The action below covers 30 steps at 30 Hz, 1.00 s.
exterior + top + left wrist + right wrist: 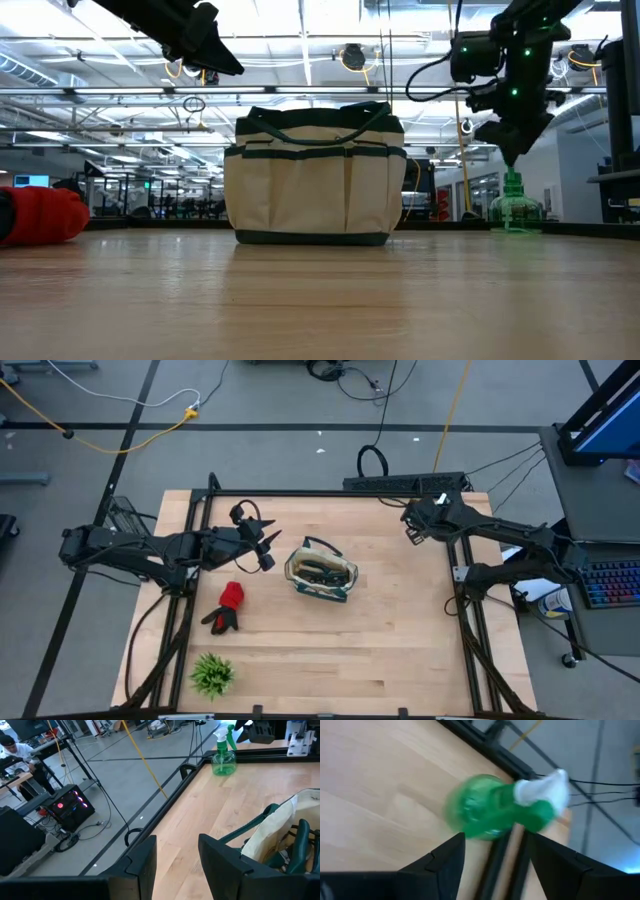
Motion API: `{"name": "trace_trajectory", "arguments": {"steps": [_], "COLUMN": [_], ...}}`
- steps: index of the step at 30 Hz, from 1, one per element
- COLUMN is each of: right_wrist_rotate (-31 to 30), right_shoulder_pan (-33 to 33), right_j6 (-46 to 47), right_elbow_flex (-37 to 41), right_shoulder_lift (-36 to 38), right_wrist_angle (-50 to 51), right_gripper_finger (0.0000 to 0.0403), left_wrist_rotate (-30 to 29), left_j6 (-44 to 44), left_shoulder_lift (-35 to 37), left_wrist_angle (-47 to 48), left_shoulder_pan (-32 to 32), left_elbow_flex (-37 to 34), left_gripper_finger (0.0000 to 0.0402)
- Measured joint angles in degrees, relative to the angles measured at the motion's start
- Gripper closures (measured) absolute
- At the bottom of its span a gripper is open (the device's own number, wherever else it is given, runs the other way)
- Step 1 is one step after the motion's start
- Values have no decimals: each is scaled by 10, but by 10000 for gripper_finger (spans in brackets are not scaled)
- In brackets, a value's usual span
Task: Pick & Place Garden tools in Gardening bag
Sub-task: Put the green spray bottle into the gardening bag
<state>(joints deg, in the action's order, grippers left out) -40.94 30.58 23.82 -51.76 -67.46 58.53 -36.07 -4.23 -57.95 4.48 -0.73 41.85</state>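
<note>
While the left pincer (pixel 175 865) is waiting apart beside the bag (pixel 321 570), the right pincer (pixel 495 852) is hovering apart over the spray bottle (pixel 492 812) at the counter's (pixel 400 650) far corner; light, slick plastic, probably best gripped at the neck.

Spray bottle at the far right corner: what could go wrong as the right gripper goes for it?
1. The spray bottle stands upright beside the table's rail; a nudge from the open right gripper above it could tip it or push it off.
2. Carrying it to the gardening bag, it may catch on the looped handles.
</note>
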Motion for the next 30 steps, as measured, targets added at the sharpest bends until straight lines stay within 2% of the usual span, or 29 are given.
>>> {"name": "trace_trajectory", "arguments": {"steps": [4, 9, 19, 24, 30], "right_wrist_rotate": [45, 49, 4, -38, -39], "right_shoulder_pan": [6, 6, 7, 15, 31], "right_j6": [3, 92, 116, 116, 116], "right_elbow_flex": [14, 39, 105, 109, 109], "right_shoulder_lift": [0, 0, 0, 0, 0], "right_wrist_angle": [-53, -94, -206, -211, -220], "right_gripper_finger": [175, 172, 186, 187, 212], "left_wrist_rotate": [0, 0, 0, 0, 0], "left_j6": [0, -1, -4, -5, -5], "left_shoulder_lift": [0, 0, 0, 0, 0], "left_wrist_angle": [0, 0, 0, 0, 0], "left_shoulder_pan": [0, 0, 0, 0, 0], "left_elbow_flex": [0, 0, 0, 0, 0], "left_gripper_finger": [250, 250, 250, 250, 250]}}
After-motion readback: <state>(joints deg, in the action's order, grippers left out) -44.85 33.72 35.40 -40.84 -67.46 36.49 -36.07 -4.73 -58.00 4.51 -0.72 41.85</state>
